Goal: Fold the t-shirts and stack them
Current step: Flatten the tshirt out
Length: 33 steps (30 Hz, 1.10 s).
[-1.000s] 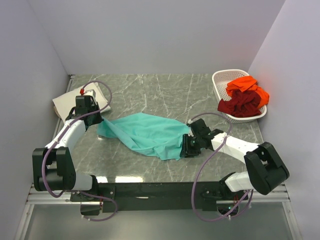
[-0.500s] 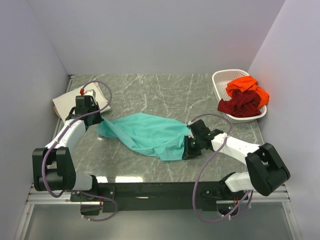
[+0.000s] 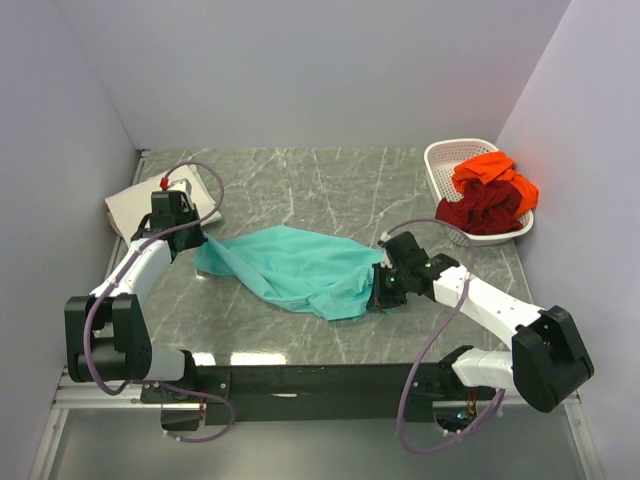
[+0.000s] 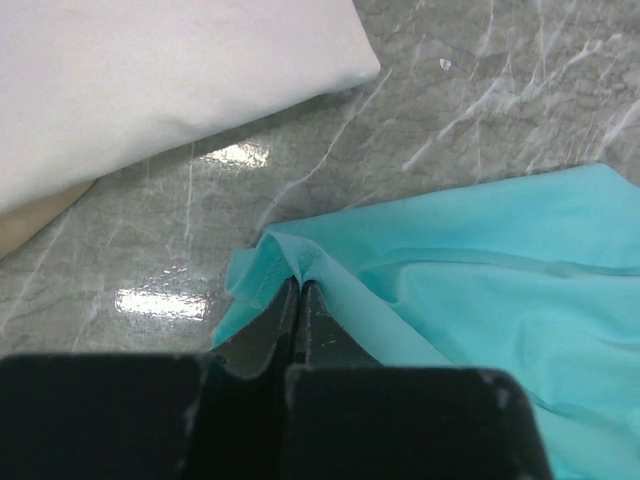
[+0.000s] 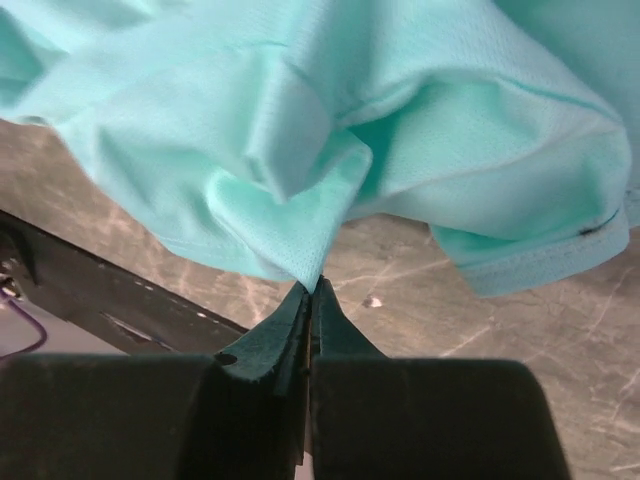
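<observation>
**Teal t-shirt pinched at both ends**

The right tool point(image 5: 312, 292), parted a second ago, is now clamped on a fold at the right edge of the teal t-shirt point(image 3: 295, 265). The left tool point(image 4: 298, 295) is clamped on its left corner. The shirt is spread on the counter point(image 3: 330, 185) between them. A cream t-shirt point(image 3: 130, 208) lies just behind the left tool. An orange t-shirt point(image 3: 495, 172) and a dark red t-shirt point(image 3: 485, 210) are heaped in the basket point(image 3: 440, 160) at the far right.

Bright, even overhead light – glare patches on the table point(image 4: 162, 300), wrist-view foregrounds seemingly a little soft

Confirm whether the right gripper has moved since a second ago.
Yes: the right gripper rose slightly and shut on the teal t-shirt.
</observation>
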Each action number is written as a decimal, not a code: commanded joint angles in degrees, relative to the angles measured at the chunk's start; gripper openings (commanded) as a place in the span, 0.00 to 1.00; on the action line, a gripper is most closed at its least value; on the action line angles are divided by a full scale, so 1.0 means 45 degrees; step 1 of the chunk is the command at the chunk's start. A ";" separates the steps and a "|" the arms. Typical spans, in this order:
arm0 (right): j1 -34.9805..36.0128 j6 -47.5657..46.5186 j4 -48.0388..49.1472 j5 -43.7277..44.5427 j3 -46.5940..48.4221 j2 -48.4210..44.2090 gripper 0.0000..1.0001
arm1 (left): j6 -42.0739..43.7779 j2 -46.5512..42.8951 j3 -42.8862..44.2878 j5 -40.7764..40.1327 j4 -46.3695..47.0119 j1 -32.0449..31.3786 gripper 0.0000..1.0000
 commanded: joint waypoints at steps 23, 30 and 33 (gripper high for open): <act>-0.2564 -0.2457 -0.3509 0.3086 1.5502 0.3195 0.00 | -0.4525 0.0985 1.0168 0.0894 -0.0715 -0.0933 0.00; -0.2564 -0.2574 -0.3005 0.4396 1.8083 0.1911 0.00 | -0.4761 -0.1943 1.0017 0.0387 0.0105 -0.0933 0.00; -0.2583 -0.2555 -0.2126 0.4572 1.7911 0.0740 0.00 | -0.4741 -0.3330 0.9704 0.0016 0.0378 -0.0933 0.00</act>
